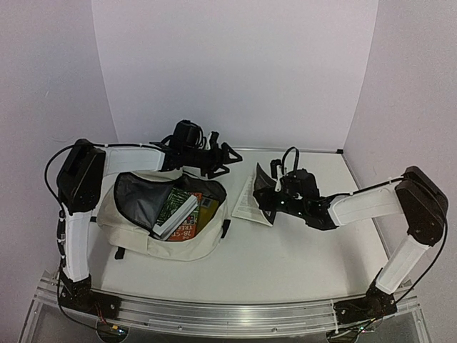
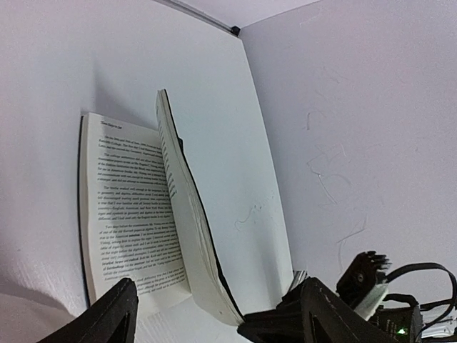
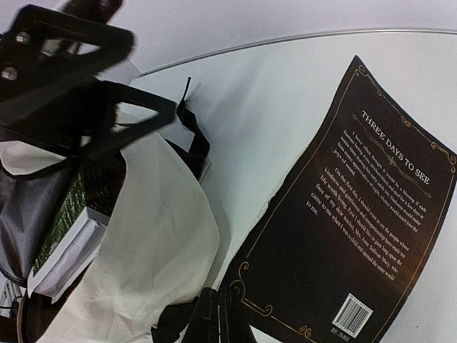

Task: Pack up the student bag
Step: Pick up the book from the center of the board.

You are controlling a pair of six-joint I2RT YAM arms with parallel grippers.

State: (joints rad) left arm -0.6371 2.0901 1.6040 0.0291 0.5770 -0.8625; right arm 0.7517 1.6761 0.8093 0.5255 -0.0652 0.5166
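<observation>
The student bag (image 1: 132,227), cream with a grey lining, lies open at the left with a green book (image 1: 173,202) and an orange one (image 1: 187,230) inside. To its right a paperback (image 1: 247,205) lies open on the table, pages (image 2: 121,207) showing. My right gripper (image 1: 265,188) is shut on the corner of its black back cover (image 3: 357,214), holding the cover raised off the pages. The right gripper (image 3: 218,321) shows at the frame's bottom edge beside the bag's cream side (image 3: 150,243). My left gripper (image 1: 223,161) hangs open behind the bag's far rim, facing the paperback, nothing between its fingers (image 2: 114,314).
White walls close the table at the back and both sides. The table's back right corner (image 2: 234,30) lies beyond the paperback. A black strap (image 3: 191,136) of the bag lies on the table between the bag and the paperback.
</observation>
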